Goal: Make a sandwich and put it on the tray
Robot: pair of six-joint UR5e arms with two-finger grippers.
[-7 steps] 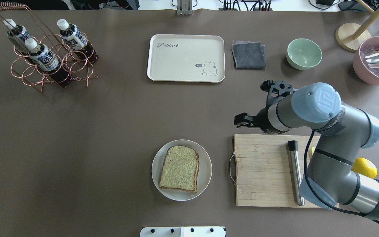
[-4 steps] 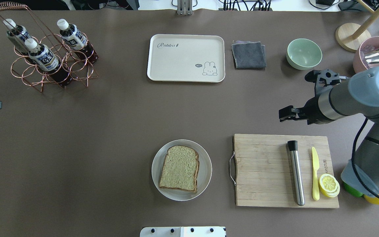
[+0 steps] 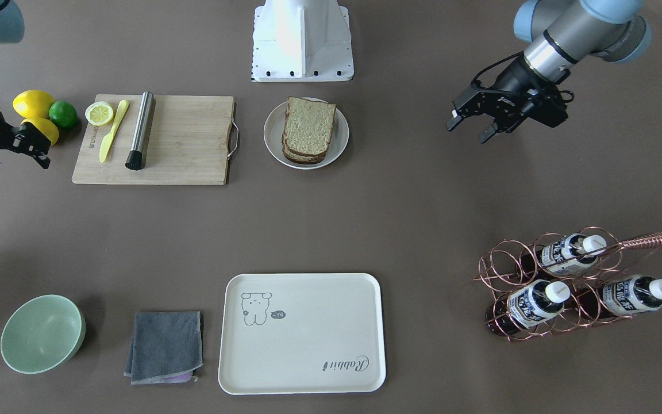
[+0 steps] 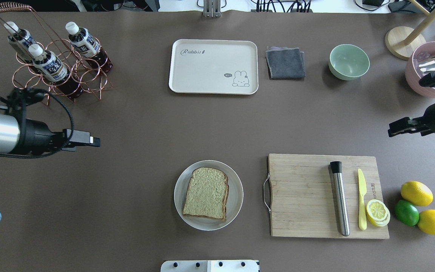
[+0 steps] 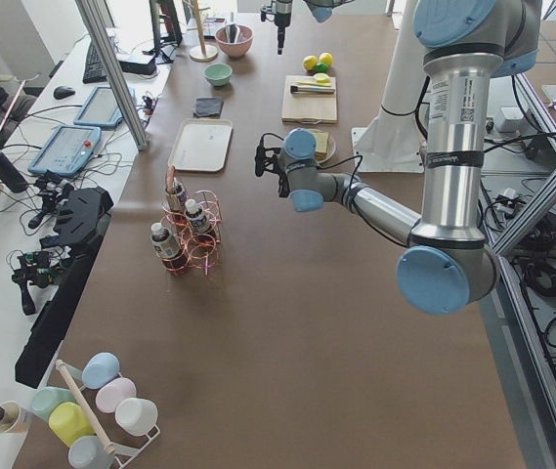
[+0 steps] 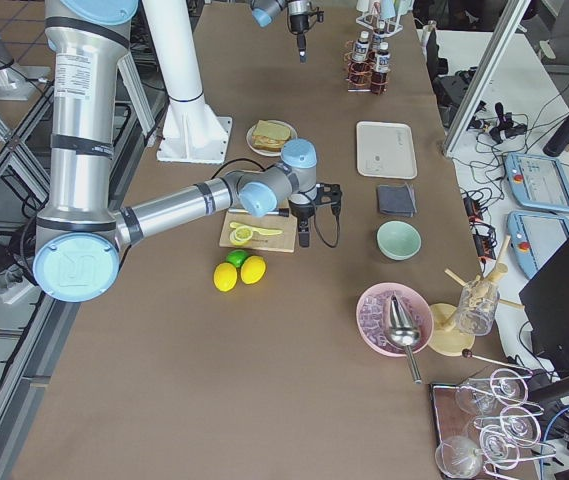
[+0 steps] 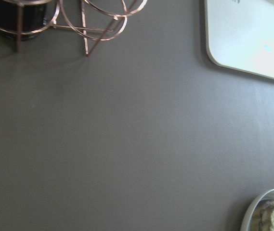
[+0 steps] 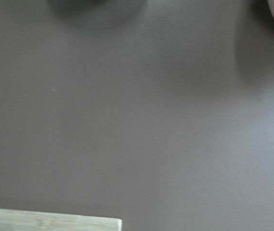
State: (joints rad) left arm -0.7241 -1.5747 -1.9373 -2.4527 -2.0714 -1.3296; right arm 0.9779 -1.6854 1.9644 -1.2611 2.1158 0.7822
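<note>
The sandwich [image 4: 206, 193] lies on a white round plate [image 4: 237, 189] at the near middle of the table. In the front-facing view [image 3: 308, 125] it shows as stacked brown-crusted slices; the egg is hidden. The cream tray [image 4: 213, 66] with the "Rabbit" script lies empty at the far middle, but at the near middle in the front-facing view [image 3: 302, 333]. My left gripper [image 4: 89, 141] is open and empty, above the table left of the plate [image 3: 467, 133]. My right gripper [image 4: 395, 130] is open and empty, at the right edge beyond the cutting board [image 3: 18, 164]. The left wrist view shows the tray's corner [image 7: 252, 38] and the plate's rim [image 7: 254, 211].
A wooden cutting board [image 4: 300, 196] right of the plate holds a metal rod [image 4: 339, 198], a yellow knife [image 4: 361, 198] and a lemon half [image 4: 378, 211]. Lemons and a lime [image 4: 415, 206] lie beside it. A grey cloth [image 4: 285, 63], green bowl [image 4: 349, 61], pink bowl [image 4: 421, 75] and bottle rack [image 4: 57, 64] stand at the back.
My right arm has swung away from over the cutting board to the table's right edge. My left arm has come in from the left edge towards the middle. The sandwich has not moved.
</note>
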